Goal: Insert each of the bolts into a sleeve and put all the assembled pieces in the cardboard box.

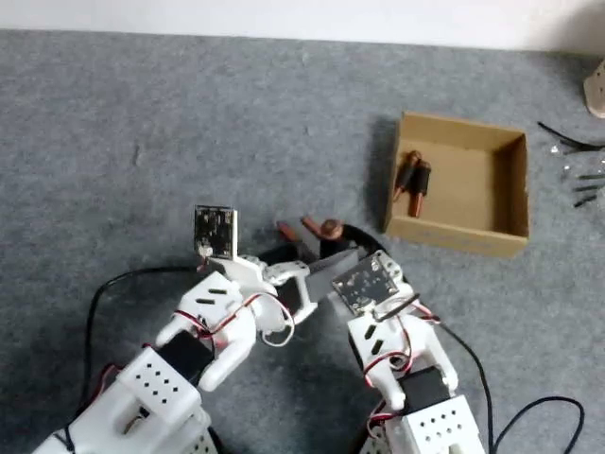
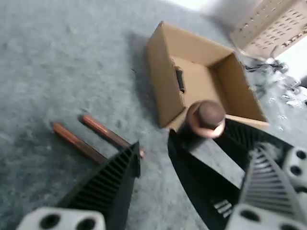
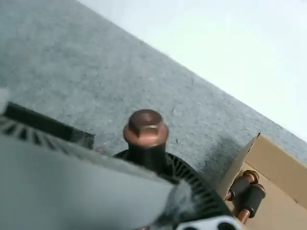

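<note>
Bolt with copper hex head (image 3: pixel 145 128) is standing upright in short black sleeve (image 3: pixel 144 154), and right gripper (image 1: pixel 331 253) is clamping that sleeve near open brown cardboard box (image 1: pixel 458 236). Left gripper (image 2: pixel 153 143) is hanging close by, jaws apart, holding nothing. Two assembled pieces (image 1: pixel 413 180) are lying in the box. Two loose copper-coloured bolts (image 2: pixel 103 130) are lying on grey table (image 1: pixel 142 142) near the grippers. Judgement: carry to the box is coming up. It is calling for a firm squeeze on the sleeve, the bolt held upright so it is not slipping out, the near wall cleared, and a low release inside.
</note>
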`<state>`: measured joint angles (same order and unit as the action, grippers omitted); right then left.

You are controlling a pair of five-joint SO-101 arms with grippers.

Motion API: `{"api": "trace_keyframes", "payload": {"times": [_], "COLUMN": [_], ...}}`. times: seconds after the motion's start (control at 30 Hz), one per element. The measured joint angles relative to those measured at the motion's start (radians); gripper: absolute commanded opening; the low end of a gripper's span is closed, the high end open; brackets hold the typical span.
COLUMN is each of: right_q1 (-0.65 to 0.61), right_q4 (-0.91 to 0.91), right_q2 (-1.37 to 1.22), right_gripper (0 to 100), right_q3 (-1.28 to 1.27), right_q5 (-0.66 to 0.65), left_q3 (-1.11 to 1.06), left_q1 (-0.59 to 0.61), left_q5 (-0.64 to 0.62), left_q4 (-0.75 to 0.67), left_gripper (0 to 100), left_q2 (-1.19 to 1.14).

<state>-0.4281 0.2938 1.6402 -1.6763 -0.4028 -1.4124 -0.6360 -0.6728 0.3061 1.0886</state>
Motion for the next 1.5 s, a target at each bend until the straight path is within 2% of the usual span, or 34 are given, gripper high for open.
{"api": "trace_keyframes", "payload": {"times": [0.13,0.27,0.4,0.93,1.03,1.17,1.33,1.43,1.5], "right_q1": [-0.002,0.017,0.037,0.074,0.109,0.173,0.236,0.301,0.338], "right_q4": [0.0,-0.017,-0.023,-0.023,-0.023,-0.029,-0.037,-0.038,-0.034], "right_q2": [0.0,0.002,0.002,0.002,0.002,0.002,0.002,0.002,0.002], "right_gripper": [0.5,0.5,0.5,0.5,0.5,0.5,0.5,0.5,0.5], "right_q3": [0.0,0.0,0.0,0.0,0.0,0.0,0.0,0.0,0.0], "right_q5": [0.0,0.0,0.0,0.0,0.017,0.074,0.089,0.091,0.091], "left_q3": [0.003,0.029,0.038,0.04,0.04,0.04,0.04,0.04,0.028], "left_q1": [0.06,0.244,0.379,0.397,0.402,0.396,0.477,0.511,0.514], "left_q5": [-0.031,-0.157,-0.199,-0.189,-0.035,0.236,0.552,0.635,0.651], "left_q4": [0.006,0.014,0.014,0.014,0.014,0.015,0.015,0.015,0.015], "left_gripper": [32,31,31,31,29,18,10,7,1], "left_q2": [-0.002,-0.015,-0.017,-0.017,-0.017,-0.017,-0.017,-0.017,-0.017]}}
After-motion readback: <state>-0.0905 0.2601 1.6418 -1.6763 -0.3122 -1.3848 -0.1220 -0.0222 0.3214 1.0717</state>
